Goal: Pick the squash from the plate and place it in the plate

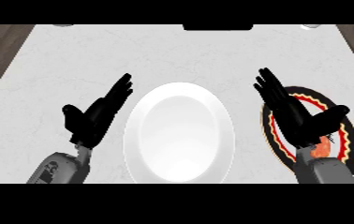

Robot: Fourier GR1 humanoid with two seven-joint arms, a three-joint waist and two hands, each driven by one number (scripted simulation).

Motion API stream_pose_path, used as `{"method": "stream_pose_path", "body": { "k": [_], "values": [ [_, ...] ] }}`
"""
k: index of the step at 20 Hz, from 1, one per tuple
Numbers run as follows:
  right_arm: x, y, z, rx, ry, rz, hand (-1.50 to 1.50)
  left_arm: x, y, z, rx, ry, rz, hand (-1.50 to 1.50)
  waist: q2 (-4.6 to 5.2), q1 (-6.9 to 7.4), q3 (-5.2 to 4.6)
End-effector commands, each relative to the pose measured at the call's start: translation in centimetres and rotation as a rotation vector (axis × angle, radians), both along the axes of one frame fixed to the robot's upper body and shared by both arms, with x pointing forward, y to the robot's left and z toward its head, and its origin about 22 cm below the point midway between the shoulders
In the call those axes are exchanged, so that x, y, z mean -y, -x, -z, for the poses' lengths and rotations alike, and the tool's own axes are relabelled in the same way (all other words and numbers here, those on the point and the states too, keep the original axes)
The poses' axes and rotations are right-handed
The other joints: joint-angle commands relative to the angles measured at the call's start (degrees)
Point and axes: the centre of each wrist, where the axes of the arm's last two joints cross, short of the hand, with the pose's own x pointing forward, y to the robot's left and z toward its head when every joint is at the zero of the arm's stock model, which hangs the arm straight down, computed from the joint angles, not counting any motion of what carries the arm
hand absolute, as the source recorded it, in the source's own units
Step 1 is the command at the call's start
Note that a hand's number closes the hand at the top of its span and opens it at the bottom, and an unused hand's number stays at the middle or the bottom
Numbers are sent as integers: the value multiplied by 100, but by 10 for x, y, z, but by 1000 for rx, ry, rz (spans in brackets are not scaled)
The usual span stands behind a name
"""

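Observation:
A white plate lies at the middle of the counter with nothing on it. To its right lies a dark plate with a red and yellow rim. An orange squash rests on the dark plate, mostly hidden under my right wrist. My right hand hovers over the dark plate, fingers straight and pointing away, thumb out to the right. My left hand stands open to the left of the white plate, fingers up.
The pale marble counter stretches to the far edge. A dark object sits at the back middle. Small grey items show at the back left and back right corners.

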Motion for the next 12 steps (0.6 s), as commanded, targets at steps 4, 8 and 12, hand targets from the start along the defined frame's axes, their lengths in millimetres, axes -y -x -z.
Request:
{"method": "stream_pose_path", "body": {
  "k": [4, 8, 12],
  "values": [
    [4, -45, -33, 189, 141, 276, 150, -40, -23, -59, 261, -114, -130, 0, -46, 136, -105],
    [104, -19, -6, -50, 835, 459, 150, -50, -25, -60, 280, -142, -169, 0, 78, 73, -296],
    [31, -34, 28, -4, 645, 791, -150, -50, -31, -74, 336, -122, -189, 0, -12, 98, -114]
  ]
}}
